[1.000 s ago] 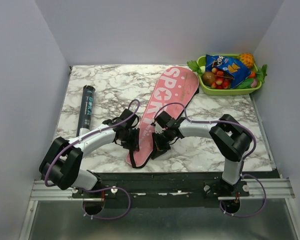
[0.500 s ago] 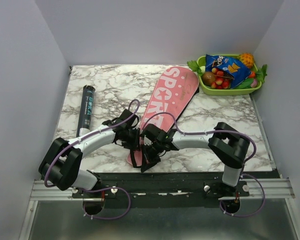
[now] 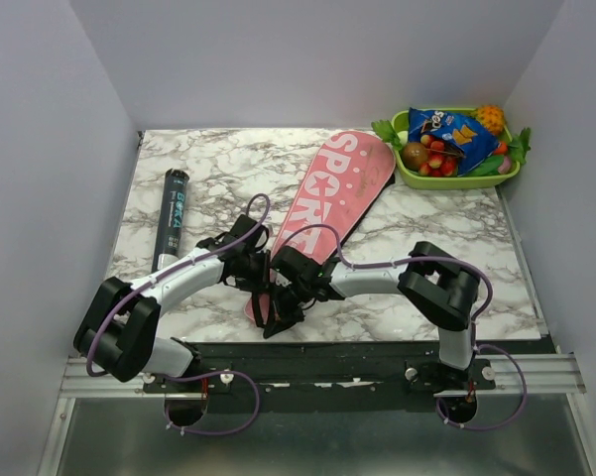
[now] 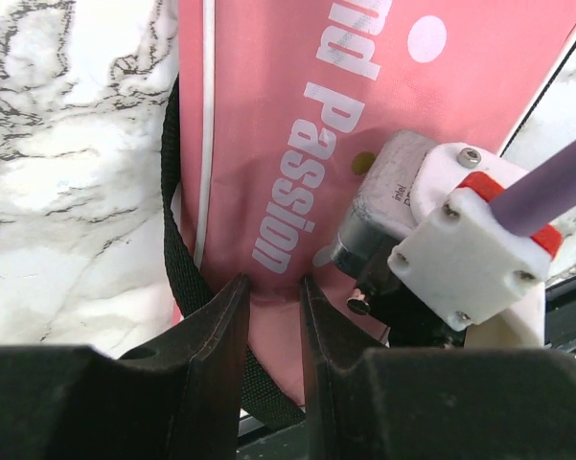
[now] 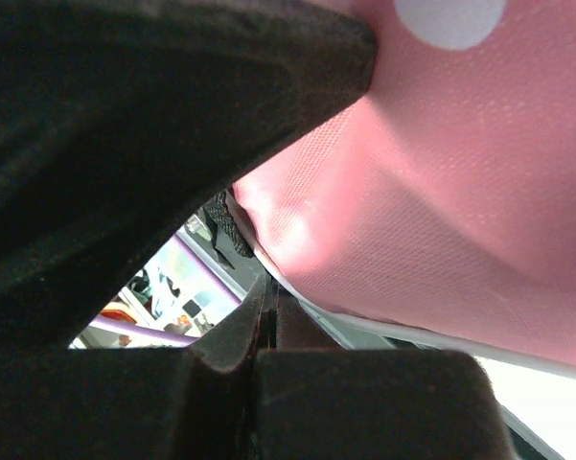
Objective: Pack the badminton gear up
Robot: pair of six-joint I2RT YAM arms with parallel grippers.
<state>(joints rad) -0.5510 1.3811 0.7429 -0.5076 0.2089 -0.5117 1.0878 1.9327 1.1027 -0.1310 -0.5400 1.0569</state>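
Observation:
The long pink racket bag (image 3: 332, 188) with white "SPORT" lettering lies slantwise on the marble table, its narrow end near the front edge. My left gripper (image 3: 261, 283) is shut on a fold of the bag's pink cloth (image 4: 288, 115) at that narrow end, beside the black strap (image 4: 177, 249). My right gripper (image 3: 278, 312) sits right next to it, its jaws pressed together at the bag's white-piped edge (image 5: 460, 192). The dark blue-labelled tube (image 3: 173, 218) lies at the left. No rackets or shuttlecocks show.
A green tray (image 3: 456, 180) of fruit and snacks stands at the back right corner. The right arm's wrist (image 4: 460, 249) crowds close against my left fingers. White walls close in the table on three sides.
My right gripper has slid left and nearer along the bag's narrow end, up against the left gripper. The bag's near end has shifted a little left. The left gripper has stayed at the bag.

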